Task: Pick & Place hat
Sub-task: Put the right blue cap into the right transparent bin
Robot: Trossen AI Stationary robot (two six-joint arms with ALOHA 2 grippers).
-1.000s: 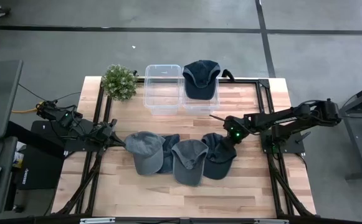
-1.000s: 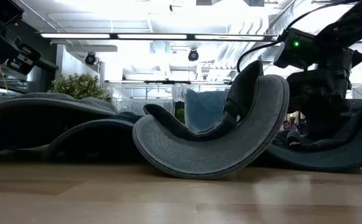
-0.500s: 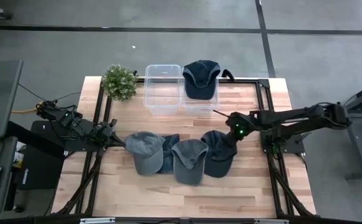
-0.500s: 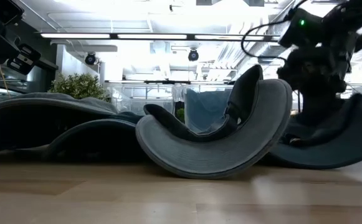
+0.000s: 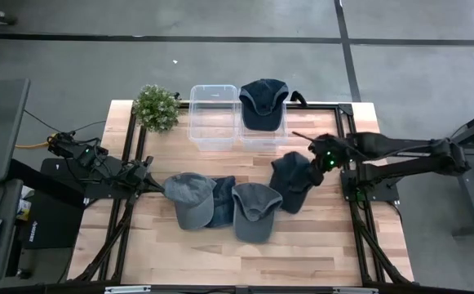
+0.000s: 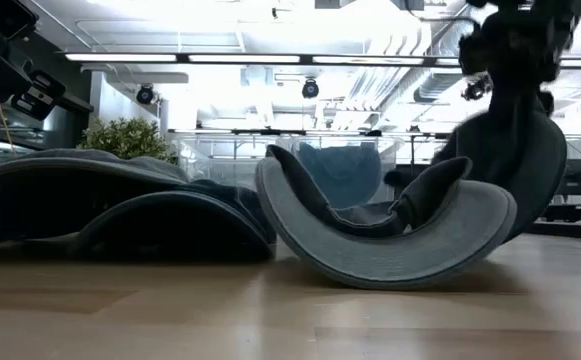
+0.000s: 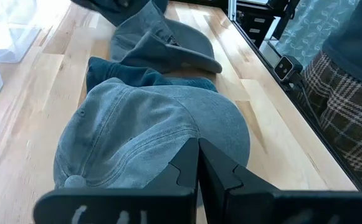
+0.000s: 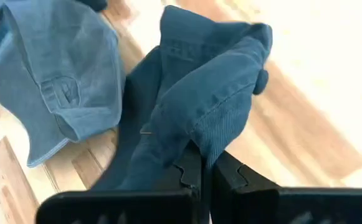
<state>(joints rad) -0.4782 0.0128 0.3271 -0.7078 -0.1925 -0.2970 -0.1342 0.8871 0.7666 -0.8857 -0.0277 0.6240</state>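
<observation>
My right gripper is shut on a dark navy hat at the table's right, raised above the wood; the hat also shows hanging in the low view. A grey hat lies upturned beside it, rocking on its crown. A second grey hat lies crown up, partly over a dark blue hat. My left gripper waits shut at that grey hat's left edge. Another navy hat lies on the right clear bin. My right gripper pinches a bunched fold of the navy hat's cloth between its two fingers, several layers. The fingers slant down from the table's right side. The hat hangs slack below them; the upturned grey hat hides its lower end in the low view.
A second clear bin stands beside the first at the far edge, and a potted plant is left of it. Bare wood lies along the near edge and between hats and bins. A person in plaid trousers stands past the table.
My right gripper has risen and drawn back toward the table's right and far edge, rolling its wrist, and has carried the navy hat up off the row. The neighbouring grey hat has rocked over and slid a little to the right.
</observation>
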